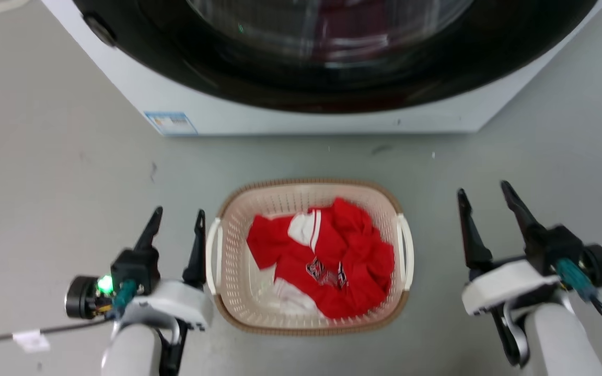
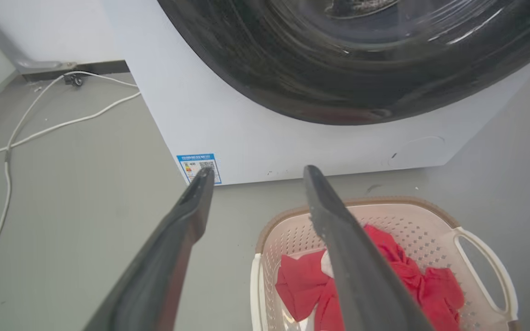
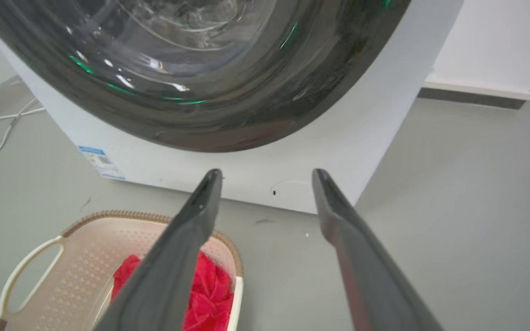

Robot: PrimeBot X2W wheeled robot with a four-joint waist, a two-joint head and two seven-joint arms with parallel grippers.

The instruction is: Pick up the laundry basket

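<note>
The laundry basket (image 1: 233, 245) is cream perforated plastic with a brown woven-look rim and white loop handles on both sides. It sits on the grey floor in front of the washer, holding red and white clothes (image 1: 327, 256). My left gripper (image 1: 178, 214) is open, close beside the basket's left handle (image 1: 212, 253). Out to the right, my right gripper (image 1: 481, 188) is open, a short way from the right handle (image 1: 405, 250). The basket (image 2: 426, 239) lies lower right in the left wrist view, and the basket (image 3: 85, 248) lies lower left in the right wrist view.
A white front-loading washer (image 1: 301, 112) with a large dark round door stands just behind the basket. White cables (image 2: 25, 133) run over the floor left of the washer. A white wall with a dark skirting (image 3: 472, 96) stands behind on the right.
</note>
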